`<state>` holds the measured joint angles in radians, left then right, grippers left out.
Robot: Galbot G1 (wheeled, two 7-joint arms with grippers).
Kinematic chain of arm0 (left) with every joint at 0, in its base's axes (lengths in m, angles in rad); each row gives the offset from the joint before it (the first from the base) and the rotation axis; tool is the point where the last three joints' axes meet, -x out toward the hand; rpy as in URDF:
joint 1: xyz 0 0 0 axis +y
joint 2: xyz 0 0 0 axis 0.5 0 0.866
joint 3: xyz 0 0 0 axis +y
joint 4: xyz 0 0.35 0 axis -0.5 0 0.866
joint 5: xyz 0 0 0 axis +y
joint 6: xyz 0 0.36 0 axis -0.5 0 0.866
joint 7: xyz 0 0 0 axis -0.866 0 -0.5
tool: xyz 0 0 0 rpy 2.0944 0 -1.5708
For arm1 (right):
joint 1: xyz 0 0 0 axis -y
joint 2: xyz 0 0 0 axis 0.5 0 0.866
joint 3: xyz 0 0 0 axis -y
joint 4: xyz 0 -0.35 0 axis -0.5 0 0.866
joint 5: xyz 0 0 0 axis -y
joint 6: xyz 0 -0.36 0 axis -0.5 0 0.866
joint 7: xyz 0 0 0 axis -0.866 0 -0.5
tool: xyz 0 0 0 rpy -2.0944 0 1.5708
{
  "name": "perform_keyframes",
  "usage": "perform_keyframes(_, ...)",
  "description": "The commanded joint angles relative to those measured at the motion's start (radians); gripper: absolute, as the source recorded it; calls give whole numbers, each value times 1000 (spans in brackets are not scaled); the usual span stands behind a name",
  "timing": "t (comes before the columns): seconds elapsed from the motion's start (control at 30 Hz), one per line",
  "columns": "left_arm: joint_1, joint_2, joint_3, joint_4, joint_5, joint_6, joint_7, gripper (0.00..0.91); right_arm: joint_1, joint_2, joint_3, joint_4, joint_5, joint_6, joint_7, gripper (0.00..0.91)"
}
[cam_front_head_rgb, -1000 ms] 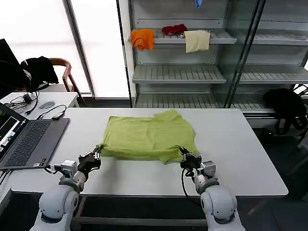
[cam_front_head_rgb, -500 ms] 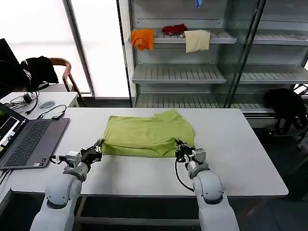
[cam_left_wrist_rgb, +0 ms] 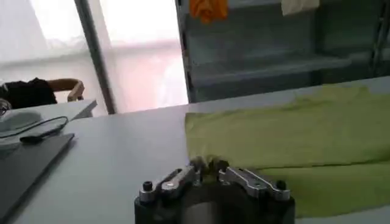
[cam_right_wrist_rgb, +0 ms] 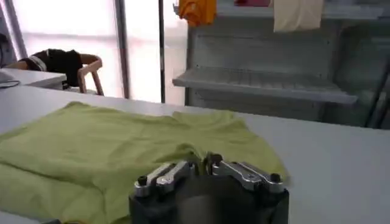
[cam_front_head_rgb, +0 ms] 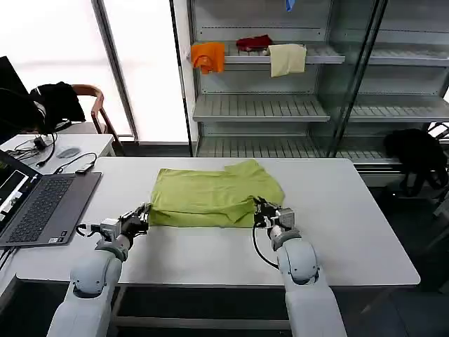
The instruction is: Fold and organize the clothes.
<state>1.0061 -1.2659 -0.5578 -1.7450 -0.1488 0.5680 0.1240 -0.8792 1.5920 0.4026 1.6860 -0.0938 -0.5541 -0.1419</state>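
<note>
1. Head view shows the near hem of the T-shirt [cam_front_head_rgb: 210, 196] carried farther from the robot than it was a second ago: both grippers have been pushed forward across the worktop [cam_front_head_rgb: 351, 232], and the front edge now lies doubled over the body of the garment.

2. The left gripper [cam_front_head_rgb: 142, 213] is seen clenched on the near-left corner of the cloth, and the right gripper [cam_front_head_rgb: 260, 210] is clenched on the near-right corner (in each wrist view a pinch of green fabric is caught between the closed jaws).

3. A bottom-to-top fold is judged to be under way and roughly half made; the hem has not yet been laid down and let go.

4. The T-shirt is spread in the middle of the worktop, lime yellow-green, soft and lightly wrinkled, with one sleeve bunched at its far-right corner; no lettering is visible on the upper side.

5. To its left, a laptop [cam_front_head_rgb: 42, 203] sits at the left edge.
</note>
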Motion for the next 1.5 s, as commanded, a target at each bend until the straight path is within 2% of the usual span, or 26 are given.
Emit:
perform_keyframes(0.03,-12,1,-5,6,7,0,-6,907,36,2,2,-28,-6,7,26,907)
perform_keyframes(0.33,19,4,-14,-21,-5,2,-11,907,44,-10,36,-14,7,5,48,907)
perform_keyframes(0.43,29,2,-13,-24,-5,1,-11,907,38,-22,37,10,17,-15,38,907)
perform_keyframes(0.57,50,1,-9,-25,2,3,-12,907,-51,-46,35,86,12,-23,0,907)
perform_keyframes(0.8,52,1,-6,-6,20,4,-18,907,-146,-66,77,114,15,-18,-5,907)
perform_keyframes(0.9,51,-1,-7,-5,20,4,-20,907,-161,-67,85,123,17,-18,-5,887)
perform_keyframes(0.97,52,-2,-6,-4,21,4,-20,907,-175,-69,92,130,17,-18,-8,826)
perform_keyframes(1.1,48,-2,-4,6,25,4,-21,907,-189,-71,102,131,14,-16,-13,786)
perform_keyframes(1.17,43,-3,-4,13,25,4,-21,907,-194,-70,105,126,12,-15,-14,725)
perform_keyframes(1.23,42,-4,-5,15,24,4,-21,907,-202,-70,108,120,8,-8,-18,625)
perform_keyframes(1.27,42,-4,-5,14,23,4,-20,907,-204,-69,108,117,5,-4,-19,504)
perform_keyframes(1.3,42,-4,-5,14,23,4,-21,907,-208,-68,108,113,1,-1,-23,292)
perform_keyframes(1.33,42,-4,-5,14,23,4,-20,907,-210,-67,108,110,-1,0,-25,171)
perform_keyframes(1.37,43,-3,-5,14,23,4,-20,907,-212,-66,107,107,-4,3,-28,0)
perform_keyframes(1.4,43,-4,-5,13,23,4,-20,907,-215,-65,108,104,-5,7,-30,0)
perform_keyframes(1.43,43,-4,-5,14,24,4,-20,786,-216,-63,107,101,-5,12,-31,0)
perform_keyframes(1.47,43,-4,-4,14,24,3,-20,615,-218,-62,108,100,-6,15,-33,0)
perform_keyframes(1.5,44,-4,-4,14,24,3,-19,403,-218,-61,107,100,-6,16,-36,0)
